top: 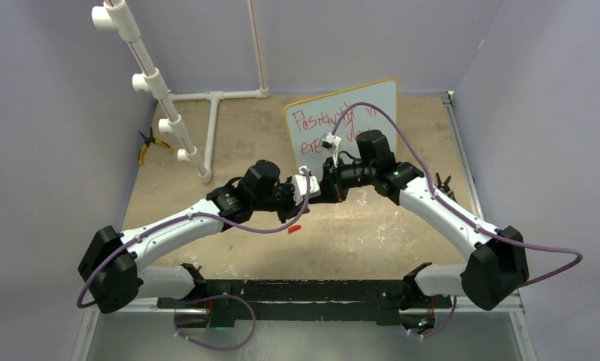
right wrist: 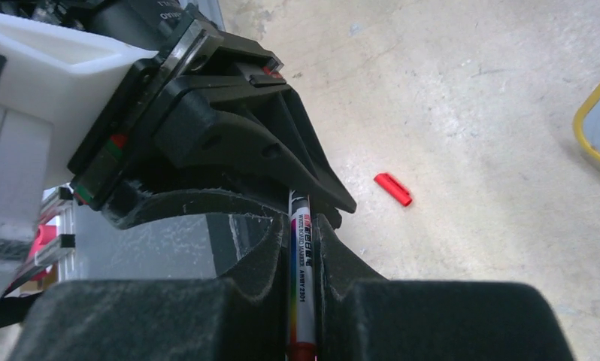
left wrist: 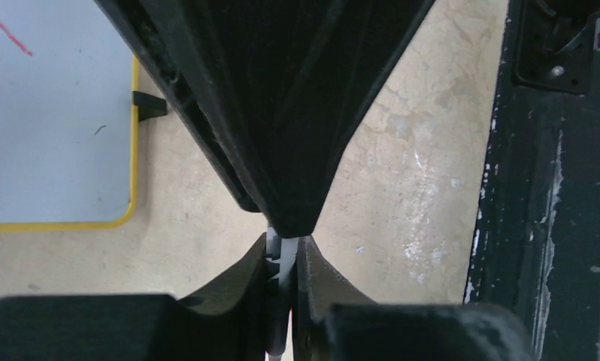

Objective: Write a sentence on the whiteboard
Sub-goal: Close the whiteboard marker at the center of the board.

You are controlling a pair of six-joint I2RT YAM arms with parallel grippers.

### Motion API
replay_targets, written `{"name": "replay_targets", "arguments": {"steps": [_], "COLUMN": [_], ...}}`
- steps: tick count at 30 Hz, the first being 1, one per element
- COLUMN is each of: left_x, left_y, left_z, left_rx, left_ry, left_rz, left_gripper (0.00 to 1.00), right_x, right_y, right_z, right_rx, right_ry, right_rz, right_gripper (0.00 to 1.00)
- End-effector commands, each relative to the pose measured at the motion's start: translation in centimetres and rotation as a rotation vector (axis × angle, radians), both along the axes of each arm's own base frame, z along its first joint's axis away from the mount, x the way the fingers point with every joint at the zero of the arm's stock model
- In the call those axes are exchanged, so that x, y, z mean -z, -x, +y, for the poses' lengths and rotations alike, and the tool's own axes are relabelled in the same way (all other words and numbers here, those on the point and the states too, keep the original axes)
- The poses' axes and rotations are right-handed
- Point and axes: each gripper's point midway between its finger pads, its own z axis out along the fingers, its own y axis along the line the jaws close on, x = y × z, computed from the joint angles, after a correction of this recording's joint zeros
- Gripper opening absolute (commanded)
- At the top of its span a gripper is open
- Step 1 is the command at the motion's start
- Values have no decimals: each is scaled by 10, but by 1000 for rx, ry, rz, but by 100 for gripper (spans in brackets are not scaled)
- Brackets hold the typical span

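Note:
The whiteboard (top: 342, 120) leans at the back of the table, with its yellow frame showing in the left wrist view (left wrist: 134, 150) and right wrist view (right wrist: 592, 113). The sentence (top: 316, 120) is red scrawl in two lines, partly hidden by the right wrist and cable. My two grippers meet tip to tip in front of the board. My left gripper (top: 312, 188) (left wrist: 284, 252) and my right gripper (top: 329, 186) (right wrist: 302, 226) are both shut on the same white board marker (right wrist: 302, 271) (left wrist: 287, 259). Its red cap (top: 295, 227) (right wrist: 393, 189) lies loose on the table.
A white PVC pipe stand (top: 162, 90) rises at the back left, with yellow-handled pliers (top: 150, 147) beside it. A small black tool (top: 441, 184) lies at the right edge. The black base rail (top: 304, 289) (left wrist: 553, 188) runs along the near edge.

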Motion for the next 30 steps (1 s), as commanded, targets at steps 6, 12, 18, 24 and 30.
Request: {"name": "replay_targets", "arguments": {"steps": [6, 12, 18, 24, 30], "left_x": [-28, -39, -48, -65, -74], "left_y": [4, -6, -38, -30, -16], "left_z": [-21, -22, 0, -7, -16], "left_rx": [4, -27, -110, -43, 59], "left_ry": [143, 208, 308, 424, 486], "left_rz": [24, 57, 152, 241, 345], "left_gripper": [0, 0, 0, 0, 0], "right_x": [-27, -66, -104, -114, -119], "right_y": [-16, -59, -83, -66, -39], "right_z": [-1, -20, -57, -49, -26], "right_rx": [101, 441, 746, 644, 444], "right_ry": [-21, -116, -301, -443, -577], "right_rz": [-102, -187, -249, -274, -265], "right_gripper": [10, 59, 87, 88, 72]}}
